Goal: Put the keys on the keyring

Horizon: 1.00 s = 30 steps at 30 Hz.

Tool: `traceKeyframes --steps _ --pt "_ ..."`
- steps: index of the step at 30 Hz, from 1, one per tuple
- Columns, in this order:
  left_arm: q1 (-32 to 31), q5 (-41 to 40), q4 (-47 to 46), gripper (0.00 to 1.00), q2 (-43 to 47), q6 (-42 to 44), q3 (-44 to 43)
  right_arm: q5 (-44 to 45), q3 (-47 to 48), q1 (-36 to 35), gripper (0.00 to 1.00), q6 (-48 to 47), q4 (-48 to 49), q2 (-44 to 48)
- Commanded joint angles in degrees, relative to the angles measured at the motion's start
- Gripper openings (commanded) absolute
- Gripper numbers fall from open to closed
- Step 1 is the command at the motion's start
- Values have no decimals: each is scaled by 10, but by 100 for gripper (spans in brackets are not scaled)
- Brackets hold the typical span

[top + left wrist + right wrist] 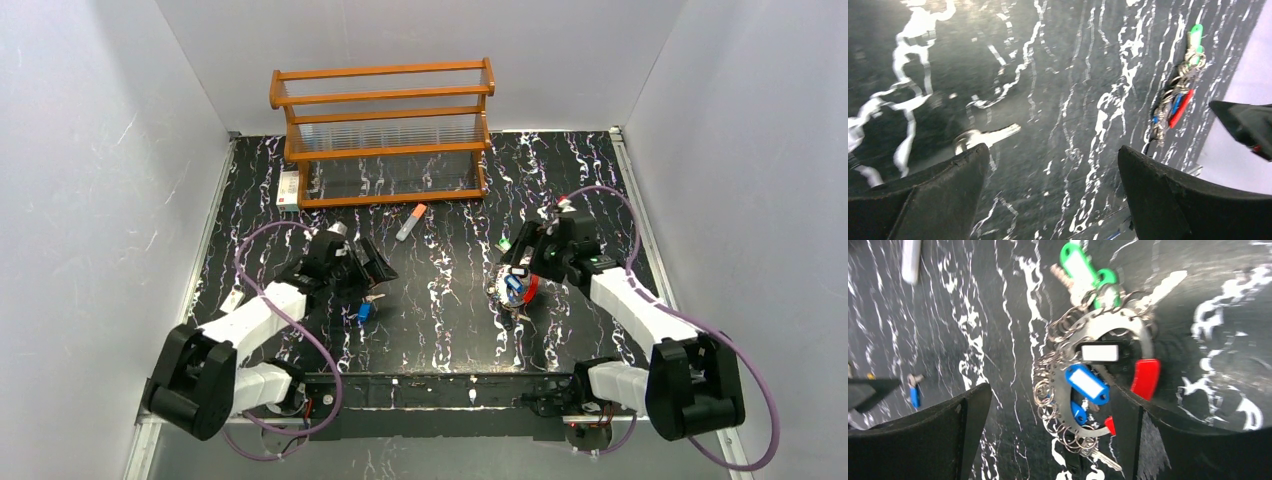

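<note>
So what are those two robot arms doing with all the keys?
They're loading up a big keyring. The right end effector hangs open over it, and it lies on the table with green and blue keys already on it. The left end effector is open above a loose key. Nothing is picked up right now.

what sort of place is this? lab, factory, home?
Most likely a lab test cell: plain white walls box in a black marbled tabletop, a left arm and right arm are bolted at its near edge, with a wooden rack behind.
</note>
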<state>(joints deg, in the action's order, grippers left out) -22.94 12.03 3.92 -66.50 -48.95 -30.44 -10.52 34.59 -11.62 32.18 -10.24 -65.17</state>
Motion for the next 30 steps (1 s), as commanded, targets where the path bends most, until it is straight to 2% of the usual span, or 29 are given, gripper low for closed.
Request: traceKeyframes --steps 1,5,10,16,21,23,25,30 --pt "-36 -6 -117 98 -59 -62 8 32 48 -76 95 -37 -40 -41" --pt "-58 10 -168 98 -136 -72 -27 69 63 -112 92 -31 -43 -96" --pt "-75 18 -157 98 -182 -48 -87 84 78 -148 91 -28 -45 -156" --pt "-76 -43 -98 98 -134 0 -115 8 109 -189 89 -22 -11 -209" --pt "-76 -136 -17 98 -72 58 -138 -138 130 -219 88 -9 66 -252" --pt "-76 -160 6 98 -51 70 -140 -171 142 -223 87 0 80 -266" --pt "-76 -169 17 98 -40 77 -138 -167 152 -224 87 4 79 -263" --pt "-76 -125 4 98 -63 67 -127 -106 177 -216 89 -28 33 -216"
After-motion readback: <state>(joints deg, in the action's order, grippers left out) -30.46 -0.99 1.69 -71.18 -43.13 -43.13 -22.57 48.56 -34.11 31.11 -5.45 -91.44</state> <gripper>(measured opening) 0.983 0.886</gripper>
